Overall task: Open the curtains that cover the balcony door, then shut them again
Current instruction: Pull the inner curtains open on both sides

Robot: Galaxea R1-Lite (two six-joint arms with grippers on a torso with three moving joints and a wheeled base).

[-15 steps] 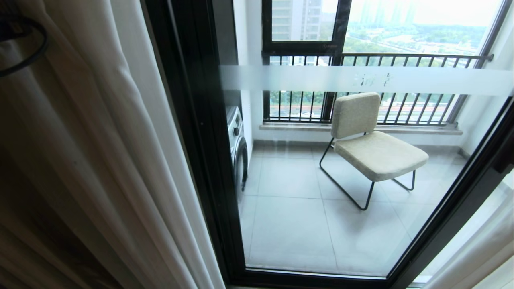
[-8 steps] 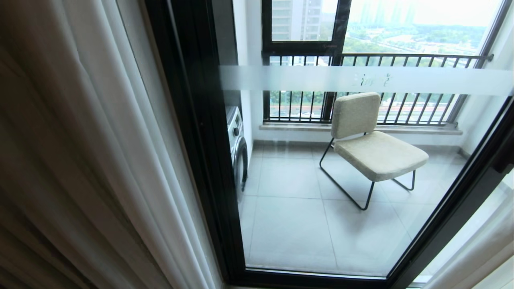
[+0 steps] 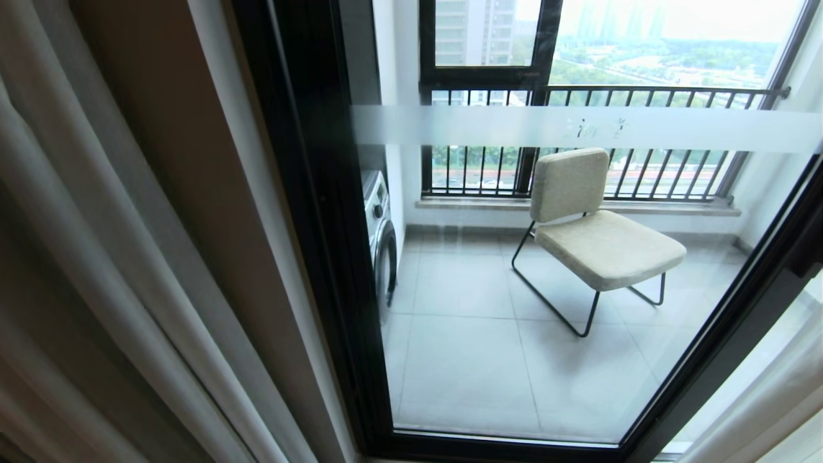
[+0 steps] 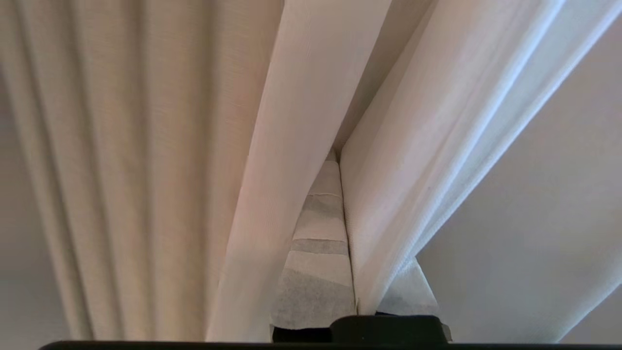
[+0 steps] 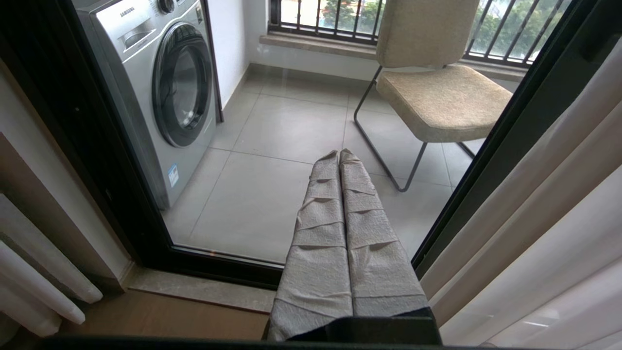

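The curtains [image 3: 116,257] were gathered at the left of the head view, with a second panel [image 3: 765,399] at the lower right corner, so that the balcony door [image 3: 514,289] between them was left uncovered. Through its glass a frosted stripe [image 3: 578,127] was seen running across, and behind it a beige chair [image 3: 598,218] on black metal legs, standing on the tiled balcony floor [image 3: 463,360]. A washing machine [image 3: 380,244] was set against the left side of the balcony, well apart from the chair, and a railing [image 3: 643,93] was seen before the outer window.

Neither arm was caught by the head view. In the left wrist view the left end effector [image 4: 347,218] was seen pressed in among the curtain folds, its wrapped fingers [image 4: 320,233] brought together; a pale fold appeared to be pinched between them (the far finger was mostly hidden by cloth, so the grip could not be confirmed with certainty). The opaque beige layer [image 4: 121,146] was hung beside the whiter folds [image 4: 437,121].

The right end effector [image 5: 340,160] was held low before the door, its two wrapped fingers [image 5: 320,233] pressed flat against each other with nothing between them, pointed toward the glass and the tiles beyond. The wooden room floor [image 5: 170,321] was seen below the black door frame [image 5: 97,146].
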